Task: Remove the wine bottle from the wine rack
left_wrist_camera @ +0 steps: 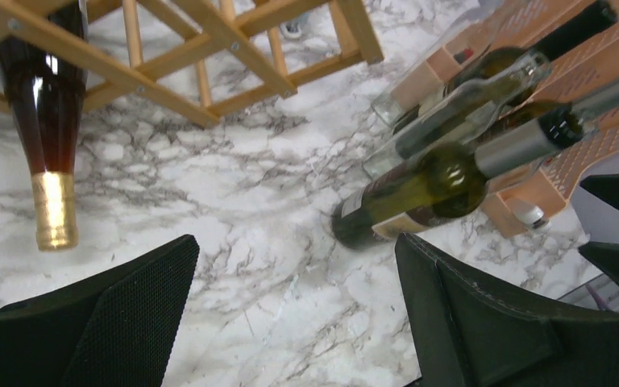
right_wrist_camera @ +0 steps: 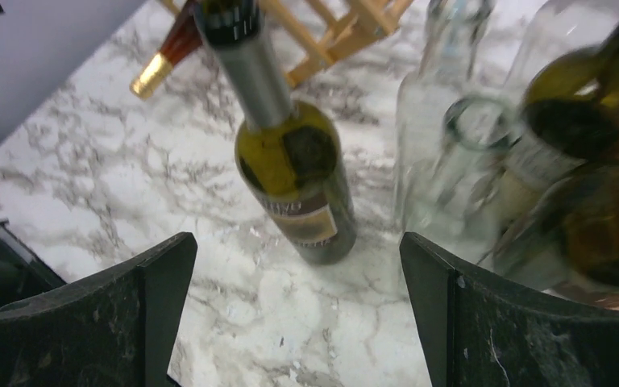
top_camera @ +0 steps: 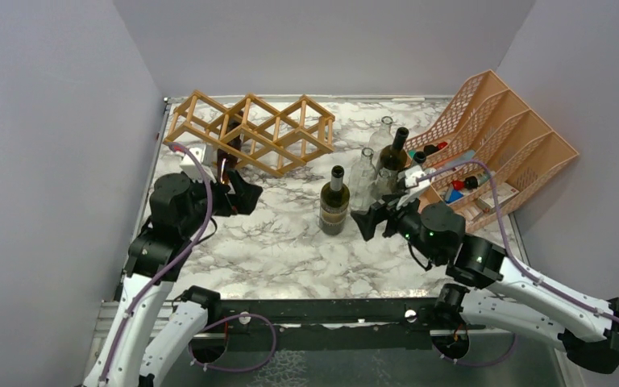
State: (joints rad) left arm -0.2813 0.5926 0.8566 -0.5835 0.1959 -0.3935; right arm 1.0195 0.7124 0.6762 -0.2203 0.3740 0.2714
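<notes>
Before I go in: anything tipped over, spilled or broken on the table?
Nothing stands out. The wine bottle lies in the wine rack, neck poking out; the other bottles stand upright, and no spill is visible.

Wine rack (top_camera: 250, 133) was light tan; wine bottle (left_wrist_camera: 44, 121) dark red-brown, gold-foiled; tabletop (top_camera: 274, 250) white, grey-veined marble; mesh organizer (top_camera: 504, 133) peach.

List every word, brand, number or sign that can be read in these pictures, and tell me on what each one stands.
No text can be read with certainty.
Label on the green wine bottle: letters are printed, but too blurred to read.
Pale label on the dark bottle at the right: too blurred to read.
Red-brown wine bottle in the wine rack: gold foil on the neck, no print shows.
</notes>
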